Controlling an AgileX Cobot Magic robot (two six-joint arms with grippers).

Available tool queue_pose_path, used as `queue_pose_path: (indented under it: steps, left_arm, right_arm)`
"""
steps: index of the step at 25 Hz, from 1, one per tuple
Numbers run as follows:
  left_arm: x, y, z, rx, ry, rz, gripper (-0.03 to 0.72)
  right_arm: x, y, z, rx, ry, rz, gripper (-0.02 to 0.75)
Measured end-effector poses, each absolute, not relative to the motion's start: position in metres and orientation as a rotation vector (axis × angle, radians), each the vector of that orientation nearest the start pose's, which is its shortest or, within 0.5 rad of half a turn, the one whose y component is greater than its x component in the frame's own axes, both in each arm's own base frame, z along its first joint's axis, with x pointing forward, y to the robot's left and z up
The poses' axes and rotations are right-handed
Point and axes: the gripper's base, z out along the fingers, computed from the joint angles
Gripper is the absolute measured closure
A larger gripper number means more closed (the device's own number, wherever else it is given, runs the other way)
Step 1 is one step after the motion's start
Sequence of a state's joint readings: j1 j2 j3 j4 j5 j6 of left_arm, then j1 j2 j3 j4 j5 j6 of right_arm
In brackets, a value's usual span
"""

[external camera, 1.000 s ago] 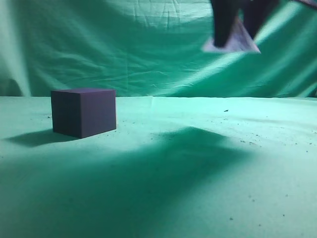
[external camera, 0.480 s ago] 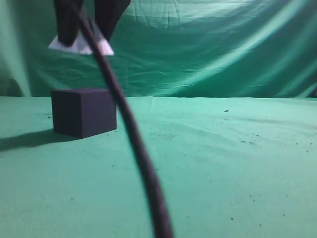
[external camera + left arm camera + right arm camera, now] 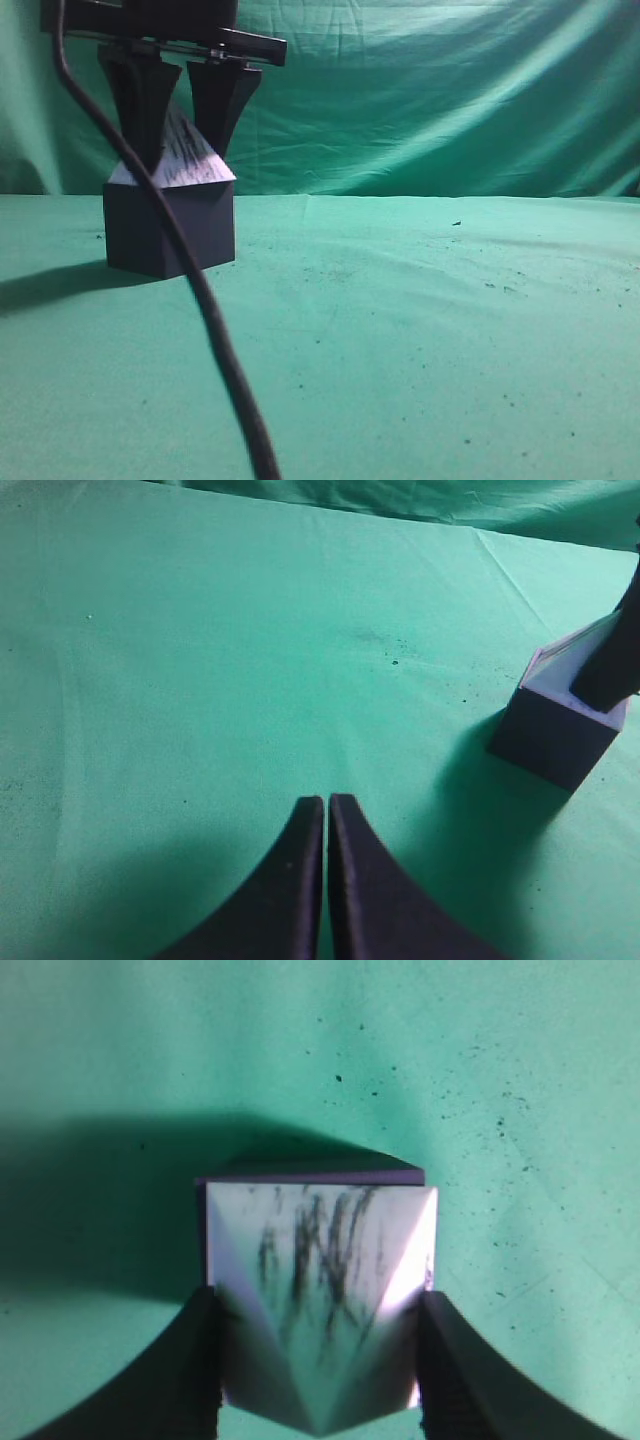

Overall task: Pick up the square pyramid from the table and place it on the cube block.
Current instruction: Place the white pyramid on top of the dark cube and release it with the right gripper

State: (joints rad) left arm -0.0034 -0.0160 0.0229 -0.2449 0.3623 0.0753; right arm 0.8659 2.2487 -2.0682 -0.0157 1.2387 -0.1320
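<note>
The pale square pyramid [image 3: 192, 166] with dark streaks sits base-down on the dark cube block [image 3: 170, 228] at the left of the green table [image 3: 420, 300]. My right gripper [image 3: 182, 150] reaches down over it, one finger on each side, shut on the pyramid. In the right wrist view the pyramid [image 3: 320, 1270] fills the gap between the fingers [image 3: 190, 1360], and a sliver of the cube [image 3: 310, 1172] shows behind it. My left gripper [image 3: 327, 802] is shut and empty above bare cloth; the cube [image 3: 555, 742] and pyramid [image 3: 575, 665] show at that view's right edge.
A black cable [image 3: 210, 320] hangs from the right arm and crosses in front of the cube. A wrinkled green backdrop [image 3: 430, 100] rises behind the table. Small dark crumbs speckle the cloth on the right [image 3: 500, 287].
My right gripper carried the pyramid from upper right across to the left, then lowered it onto the cube's top. The cable swung leftwards with it.
</note>
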Motion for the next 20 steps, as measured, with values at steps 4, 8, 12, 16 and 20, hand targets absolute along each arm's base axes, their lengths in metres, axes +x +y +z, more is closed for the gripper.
queue_pose_path:
  steps: [4, 8, 12, 16, 20]
  left_arm:
    - [0.052, -0.008, 0.175, -0.079, 1.844, -0.190, 0.688]
    - [0.052, -0.008, 0.175, -0.079, 1.844, -0.190, 0.688]
    - [0.052, -0.008, 0.175, -0.079, 1.844, -0.190, 0.688]
    - [0.052, -0.008, 0.175, -0.079, 1.844, -0.190, 0.688]
    - [0.052, -0.008, 0.175, -0.079, 1.844, -0.190, 0.688]
  right_arm:
    - [0.313, 0.366, 0.228, -1.395, 2.551, 0.109, 0.366]
    - [0.314, 0.367, 0.228, -1.391, 2.545, 0.115, 0.250]
    - [0.314, 0.367, 0.233, -1.384, 2.533, 0.122, 0.076]
    - [0.307, 0.360, 0.266, -1.355, 2.487, 0.156, 0.092]
    - [0.295, 0.345, 0.317, -1.307, 2.399, 0.206, 0.200]
